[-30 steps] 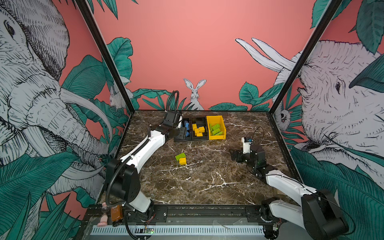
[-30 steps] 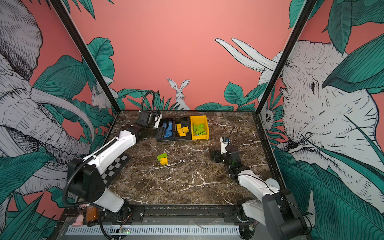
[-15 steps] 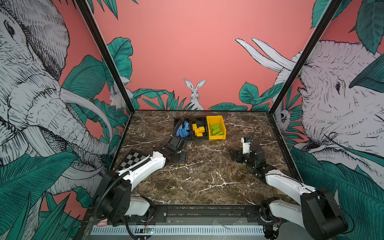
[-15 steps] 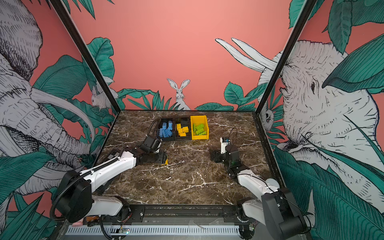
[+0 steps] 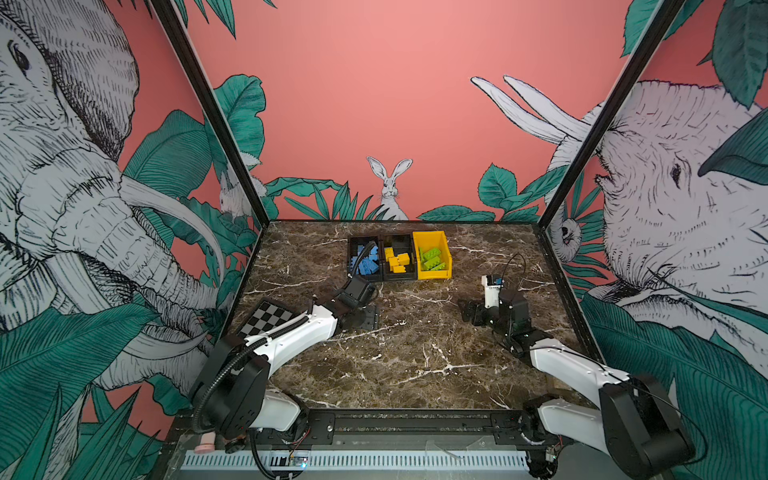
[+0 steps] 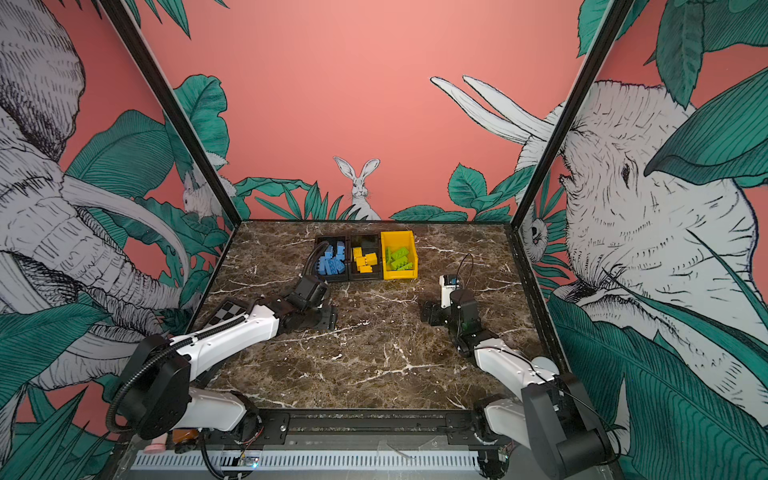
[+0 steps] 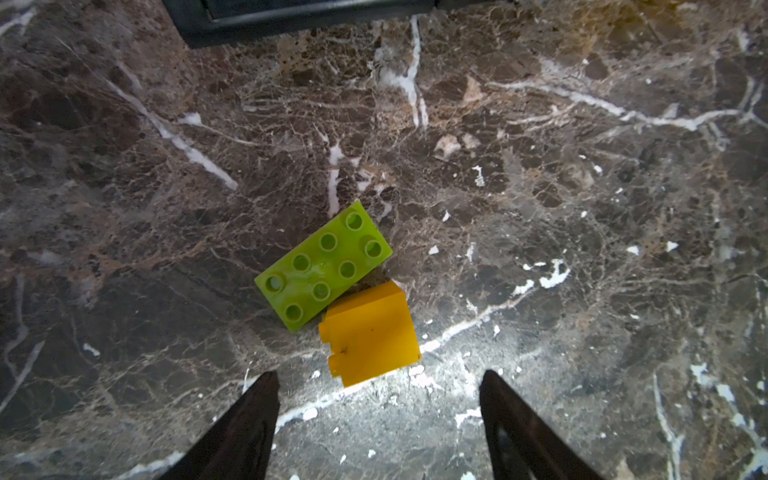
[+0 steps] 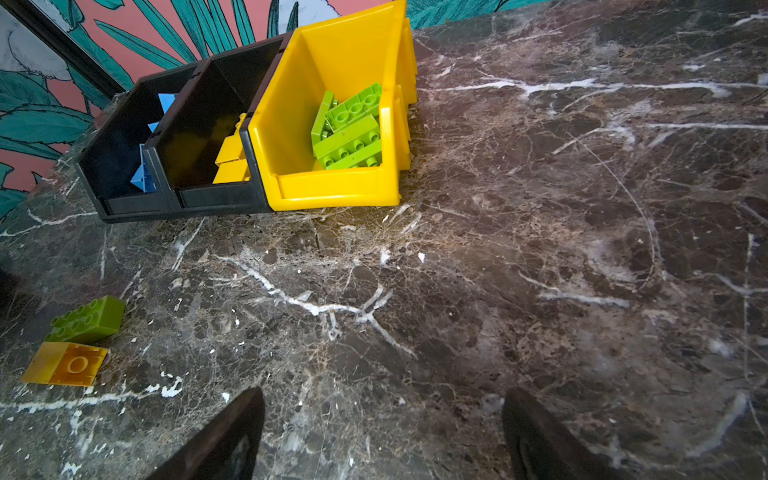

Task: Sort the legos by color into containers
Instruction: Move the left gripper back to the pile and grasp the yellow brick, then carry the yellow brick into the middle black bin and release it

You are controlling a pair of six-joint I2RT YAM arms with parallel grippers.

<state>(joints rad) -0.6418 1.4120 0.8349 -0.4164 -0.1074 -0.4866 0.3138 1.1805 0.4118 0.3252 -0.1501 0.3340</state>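
Marble tabletop almost sorted! Left gripper hangs spread and empty by what look like the last two strays, a lime-green eight-stud plastic brick beside a yellow plastic block. Filled: black plastic bin of blues, black plastic bin of yellows, yellow plastic bin of greens. Both top views hide the strays under the arm; wrist cameras show them. Right gripper gapes, empty

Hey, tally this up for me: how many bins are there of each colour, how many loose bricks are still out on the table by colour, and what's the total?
Black bins: 2
Yellow bin: 1
Loose green brick: 1
Loose yellow brick: 1
Total: 5 (3 bins, 2 loose bricks)
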